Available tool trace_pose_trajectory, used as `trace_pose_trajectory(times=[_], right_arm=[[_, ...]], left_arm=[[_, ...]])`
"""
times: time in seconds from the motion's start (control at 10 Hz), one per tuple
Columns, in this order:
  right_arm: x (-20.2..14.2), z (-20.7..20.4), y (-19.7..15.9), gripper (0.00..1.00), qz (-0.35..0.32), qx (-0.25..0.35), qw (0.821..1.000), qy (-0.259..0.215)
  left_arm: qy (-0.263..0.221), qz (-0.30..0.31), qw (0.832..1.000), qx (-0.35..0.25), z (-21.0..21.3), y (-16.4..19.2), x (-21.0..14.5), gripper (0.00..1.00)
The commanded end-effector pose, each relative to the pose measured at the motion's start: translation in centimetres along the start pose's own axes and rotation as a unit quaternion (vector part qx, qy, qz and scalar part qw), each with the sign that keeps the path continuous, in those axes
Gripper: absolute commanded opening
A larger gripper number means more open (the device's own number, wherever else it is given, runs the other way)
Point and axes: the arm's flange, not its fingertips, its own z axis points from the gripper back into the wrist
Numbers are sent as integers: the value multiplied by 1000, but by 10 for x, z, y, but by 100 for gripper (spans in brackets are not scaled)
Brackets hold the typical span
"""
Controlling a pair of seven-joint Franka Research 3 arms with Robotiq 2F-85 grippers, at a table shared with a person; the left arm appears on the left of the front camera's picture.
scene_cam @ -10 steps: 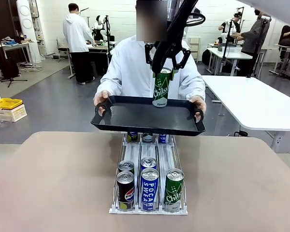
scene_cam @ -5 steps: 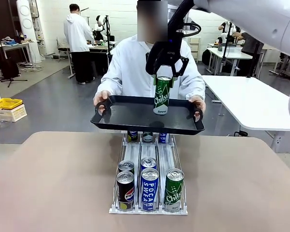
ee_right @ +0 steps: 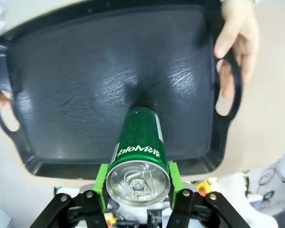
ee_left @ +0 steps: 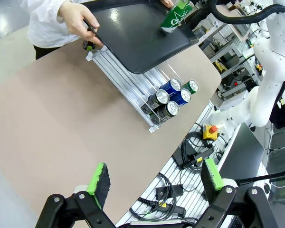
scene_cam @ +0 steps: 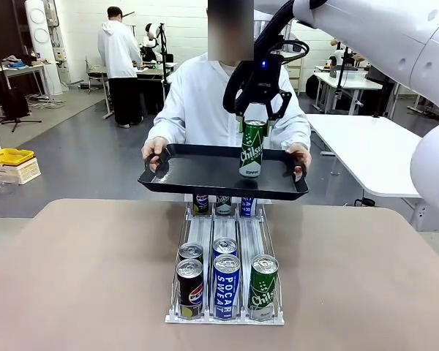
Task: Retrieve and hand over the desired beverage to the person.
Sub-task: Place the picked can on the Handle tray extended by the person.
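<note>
a robotics lab: long white work tables (scene_cam: 380,157) stand on a bare grey floor (scene_cam: 80,157) at the right, and a yellow box with a red stop button (ee_left: 210,131) sits among loose black cables (ee_left: 192,151).

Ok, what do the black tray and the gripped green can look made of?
The flat black tray: likely moulded plastic; grained surface with soft sheen, cut-out handles. The tall green can: metal, probably aluminium; glossy printed wall, bare silver top with pull tab.
</note>
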Motion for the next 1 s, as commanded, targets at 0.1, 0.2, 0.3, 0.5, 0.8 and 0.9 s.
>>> trace_pose_trajectory(times=[0.1, 0.2, 0.3, 0.5, 0.8, 0.9], right_arm=[[28, 20, 11, 58, -6, -18, 1000, 0], [28, 14, 7, 58, -5, -24, 1000, 5], [28, 9, 5, 58, -4, -28, 1000, 10], [27, 1, 2, 58, -1, -32, 999, 19], [29, -8, -2, 58, 13, -36, 999, 29], [28, -8, -3, 100, 18, -33, 999, 27]], left_arm=[[-6, -9, 1000, -9, 2, 0, 1, 100], [-6, -9, 1000, -9, 2, 0, 1, 100], [-6, -9, 1000, -9, 2, 0, 1, 100], [-6, -9, 1000, -9, 2, 0, 1, 100], [-6, -9, 1000, -9, 2, 0, 1, 100], [-6, -9, 1000, -9, 2, 0, 1, 100]])
